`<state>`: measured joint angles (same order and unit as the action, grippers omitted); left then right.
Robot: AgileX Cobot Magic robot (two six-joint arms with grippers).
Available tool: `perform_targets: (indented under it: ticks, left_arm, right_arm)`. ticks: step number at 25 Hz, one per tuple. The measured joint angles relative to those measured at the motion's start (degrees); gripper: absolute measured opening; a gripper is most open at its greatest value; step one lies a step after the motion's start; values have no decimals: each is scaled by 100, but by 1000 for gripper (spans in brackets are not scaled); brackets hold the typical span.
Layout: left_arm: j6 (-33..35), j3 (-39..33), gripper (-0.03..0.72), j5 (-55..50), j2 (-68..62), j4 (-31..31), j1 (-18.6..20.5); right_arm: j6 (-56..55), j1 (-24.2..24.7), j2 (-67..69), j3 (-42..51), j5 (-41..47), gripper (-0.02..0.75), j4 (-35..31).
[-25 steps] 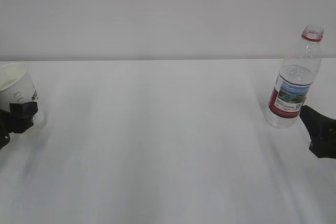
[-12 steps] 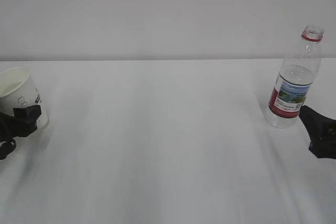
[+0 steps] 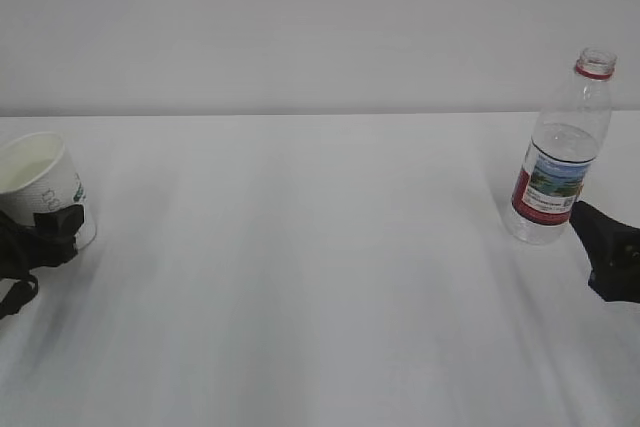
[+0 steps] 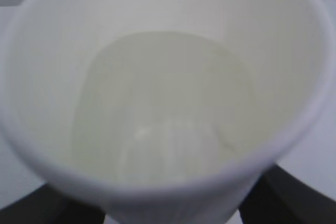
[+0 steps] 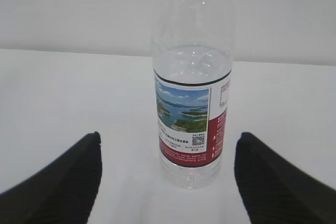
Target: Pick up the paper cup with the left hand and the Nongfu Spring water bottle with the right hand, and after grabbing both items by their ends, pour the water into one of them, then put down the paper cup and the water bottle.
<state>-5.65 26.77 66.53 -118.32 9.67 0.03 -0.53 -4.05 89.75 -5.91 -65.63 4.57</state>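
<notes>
One paper cup point(image 3: 40, 179), one water bottle point(image 3: 560, 152).

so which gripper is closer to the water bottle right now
Right. The right gripper sits just beside the water bottle, open and not gripping it. The left gripper is across the table at the paper cup.

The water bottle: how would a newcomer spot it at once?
On the white table, look to the far right edge. There stands a clear ribbed plastic bottle, uncapped, with a red neck ring and a red landscape label, far taller than the white paper cup opposite.
</notes>
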Motion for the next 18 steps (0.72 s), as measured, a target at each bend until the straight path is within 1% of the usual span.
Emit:
perform_targets:
  ticks: [4,5,7,10,11,14,18]
  left_arm:
    - [110,0,494,5,0,4,0]
    - [125,0,505,5,0,4,0]
    - [176,0,552,5,-8,4,0]
    - [316,0,649,-19,-33,4,0]
    - [346,0,666,-19,-35,4,0]
    - [454,0,685,-19,-35,-30,0]
    - [565,-139,689,-19,-35,-165,0]
  right_arm:
    - [0,0,0,0,0,593,0]
    - [0,0,0,0,0,593,0]
    - [0,0,0,0,0,593,0]
    - [0,0,0,0,0,593,0]
    - [0,0,0,0,0,593,0]
    - [0,0,0,0,0,593,0]
    - [-10,0,0,0,0,593,0]
